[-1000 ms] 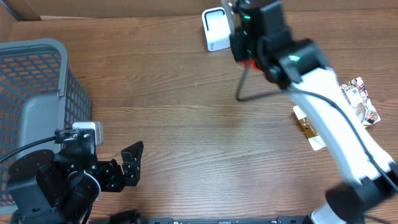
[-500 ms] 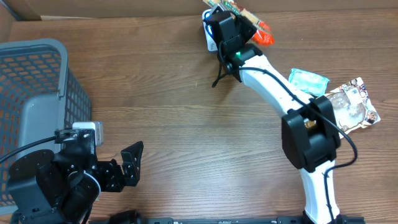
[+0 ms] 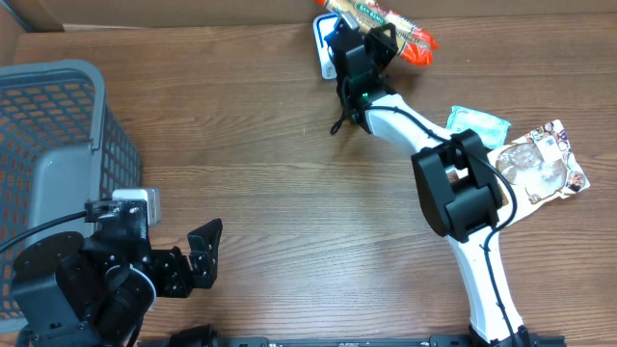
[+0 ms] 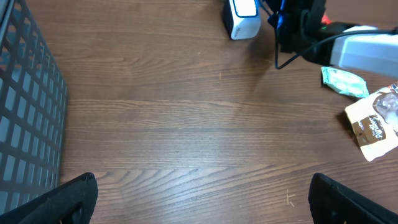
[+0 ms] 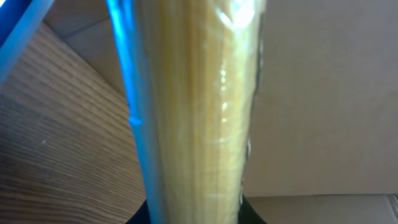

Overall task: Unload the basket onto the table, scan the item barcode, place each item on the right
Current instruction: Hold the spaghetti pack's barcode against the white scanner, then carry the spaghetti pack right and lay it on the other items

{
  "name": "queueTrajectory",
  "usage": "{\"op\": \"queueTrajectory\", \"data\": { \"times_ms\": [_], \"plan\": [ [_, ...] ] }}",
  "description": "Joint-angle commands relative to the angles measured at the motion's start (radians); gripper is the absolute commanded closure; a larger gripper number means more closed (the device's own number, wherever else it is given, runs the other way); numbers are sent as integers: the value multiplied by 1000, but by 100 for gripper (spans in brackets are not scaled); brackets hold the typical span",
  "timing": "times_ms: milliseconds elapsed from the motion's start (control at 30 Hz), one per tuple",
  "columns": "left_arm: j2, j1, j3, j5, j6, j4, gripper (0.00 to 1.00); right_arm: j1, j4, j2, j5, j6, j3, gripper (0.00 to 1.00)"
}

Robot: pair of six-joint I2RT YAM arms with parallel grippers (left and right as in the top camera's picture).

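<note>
The item is a long yellowish packet (image 3: 378, 19) with a red end, held at the table's far edge. My right gripper (image 3: 360, 46) is shut on it, just right of the white scanner (image 3: 324, 56), which the wrist partly hides. In the right wrist view the packet (image 5: 193, 112) fills the middle, rising from my right gripper (image 5: 196, 214); a blue glow runs along the packet's left edge. No barcode shows. My left gripper (image 3: 201, 254) stands open at the near left, with bare wood between its fingers (image 4: 202, 199). The left wrist view shows the scanner (image 4: 242, 15) far off.
A grey mesh basket (image 3: 48, 145) fills the left side. A teal packet (image 3: 477, 125) and a clear-and-brown pouch (image 3: 542, 162) lie at the right, partly under the right arm. A cardboard wall closes the back edge.
The right arm has lowered its wrist at the far edge beside the scanner, and the packet now sticks out to the right over the back edge. The left arm has not moved.
</note>
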Motion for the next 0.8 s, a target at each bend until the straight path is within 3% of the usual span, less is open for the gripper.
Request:
{"op": "queueTrajectory", "data": {
  "times_ms": [0, 767],
  "plan": [
    [0, 3, 11, -4, 15, 3, 0, -4, 83, -24, 40, -3, 36, 96],
    [0, 3, 11, -4, 15, 3, 0, -26, 148, 4, 6, -51, 35, 96]
  ]
}}
